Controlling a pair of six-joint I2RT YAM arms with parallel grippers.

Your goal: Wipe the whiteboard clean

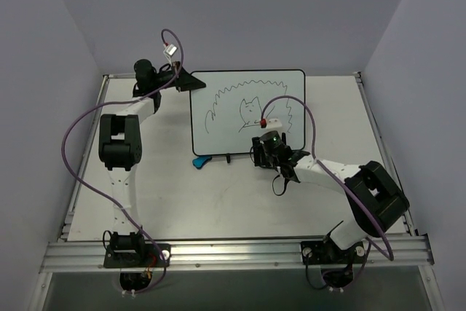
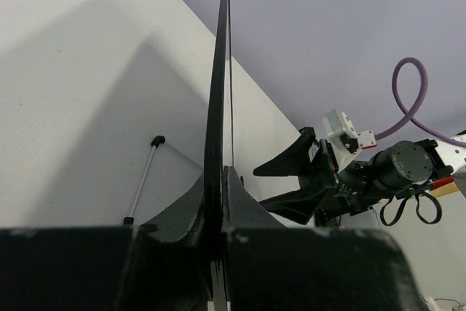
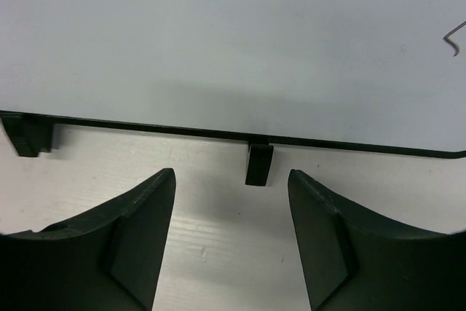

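Observation:
The whiteboard stands upright at the back middle of the table, with black marker scribbles on its face. My left gripper is shut on its upper left edge. In the left wrist view the board shows edge-on, clamped in that gripper. My right gripper is open and empty, low in front of the board's lower right part. In the right wrist view the board fills the top, and one small black foot sits ahead of the gripper, apart from it.
A small blue eraser lies on the table by the board's lower left corner. A thin white rod with black ends lies behind the board. Purple cables loop off both arms. Grey walls enclose the table on three sides.

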